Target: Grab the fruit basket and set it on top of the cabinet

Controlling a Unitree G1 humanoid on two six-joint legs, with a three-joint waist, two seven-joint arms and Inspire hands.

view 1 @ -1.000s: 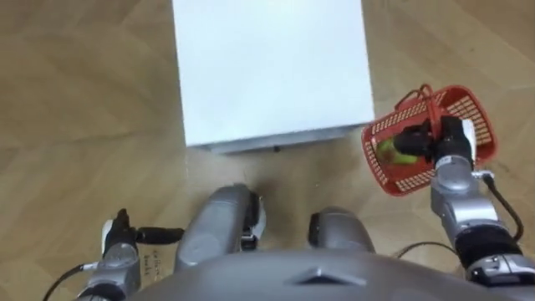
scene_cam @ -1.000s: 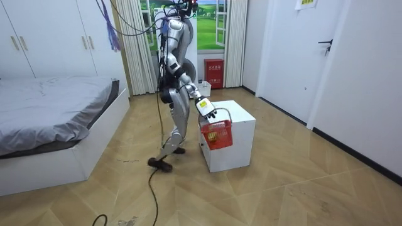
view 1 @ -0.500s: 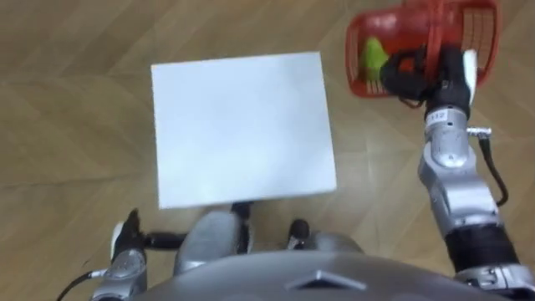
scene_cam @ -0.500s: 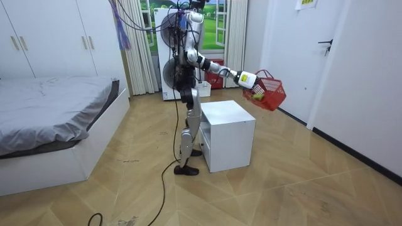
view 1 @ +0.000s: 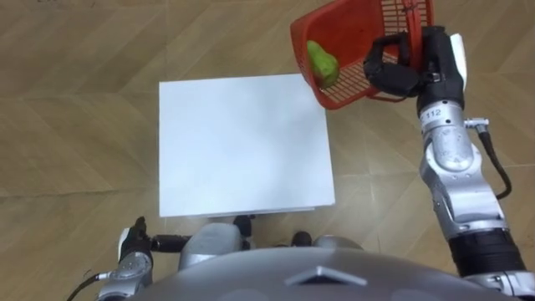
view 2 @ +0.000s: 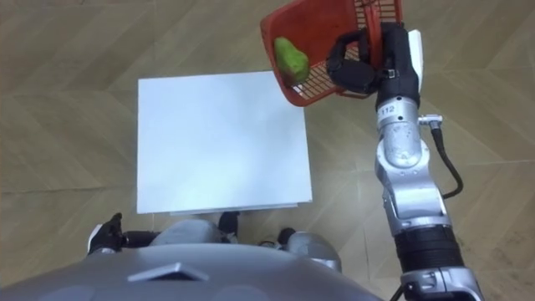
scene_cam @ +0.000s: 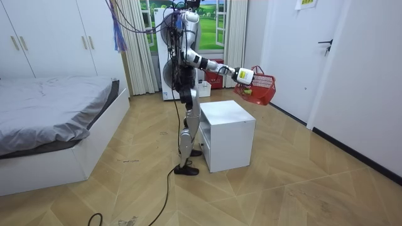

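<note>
One fruit (view 1: 322,63) lies in the tilted basket (view 1: 355,33) the right hand (view 1: 394,73) grips; further tilt could spill it. Left hand (view 1: 134,252) idle.

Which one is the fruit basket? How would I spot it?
Find the big white box on the wooden floor in front of the robot. Past its far right corner, the robot's right hand holds up the basket: it's red mesh plastic, with a green fruit inside.

Place: we see a home bedroom.
Signs: we note a bed (scene_cam: 50,119), white wardrobes (scene_cam: 53,44), curtains (scene_cam: 139,50) and a parquet floor (scene_cam: 282,188).
</note>
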